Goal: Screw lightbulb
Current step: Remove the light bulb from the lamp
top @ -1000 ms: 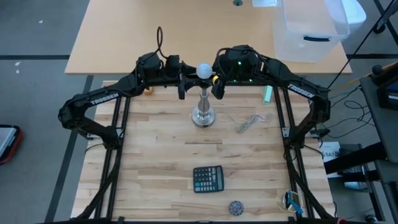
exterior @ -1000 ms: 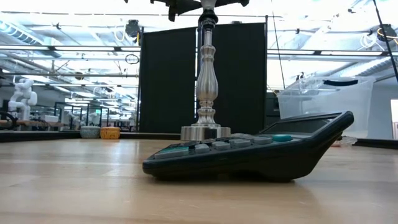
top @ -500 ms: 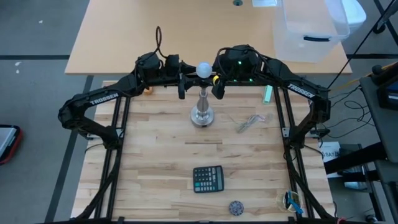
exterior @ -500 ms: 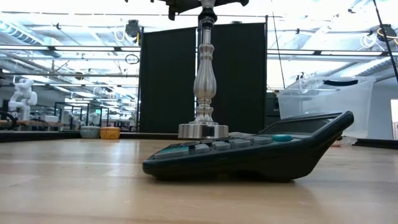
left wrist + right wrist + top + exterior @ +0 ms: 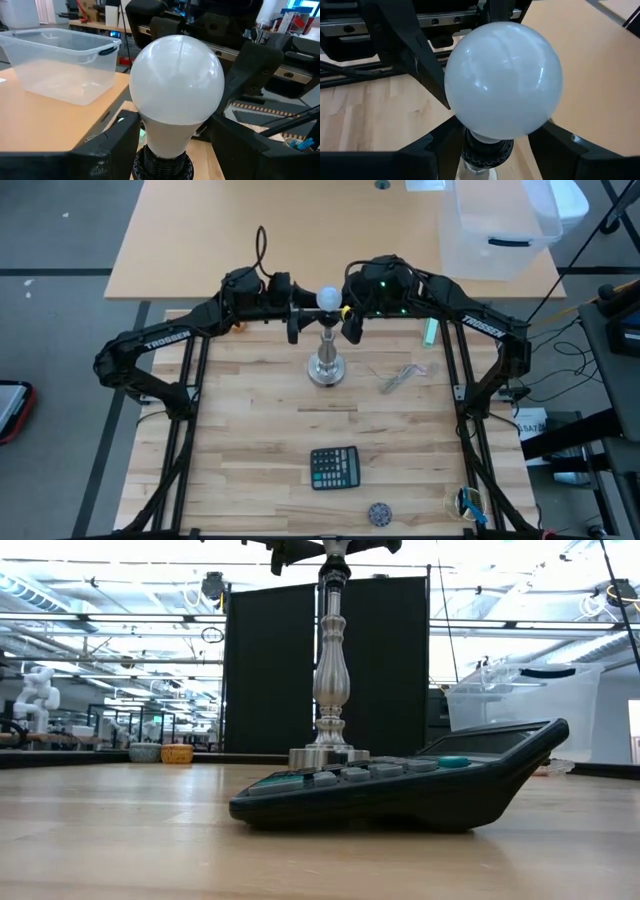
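Both arms meet over the far half of the wooden table (image 5: 250,440), one gripper on either side of the silver stand (image 5: 326,360). The lightbulb (image 5: 327,297) sits upright on top of that stand, its narrow neck down in the dark ribbed socket (image 5: 162,167).

From the left wrist camera, the left gripper (image 5: 172,150) has its two dark fingers (image 5: 117,142) spread either side of the bulb's white lower body, just above the socket collar. They look pressed close against the bulb's white body, set wider than the socket itself, though I cannot be sure from here how firmly they bite.

The right gripper (image 5: 487,150) comes in from the opposite side at the same height. Its fingers (image 5: 555,145) also straddle the socket and the bulb's neck, part-way apart. The near ends seem to touch the ribbed collar, but I cannot tell whether that is a real hold or merely contact.

From overhead, the two grippers face each other with the bulb between them, the left gripper (image 5: 293,318) and right gripper (image 5: 351,318) both tucked under the globe.

From table height, the stand's round base (image 5: 328,754) sits flat on the wood behind a dark calculator (image 5: 400,788). The stem rises straight up to the gripper parts at the picture's top edge.

A clear plastic bin (image 5: 500,230) rests on the tan table beyond.
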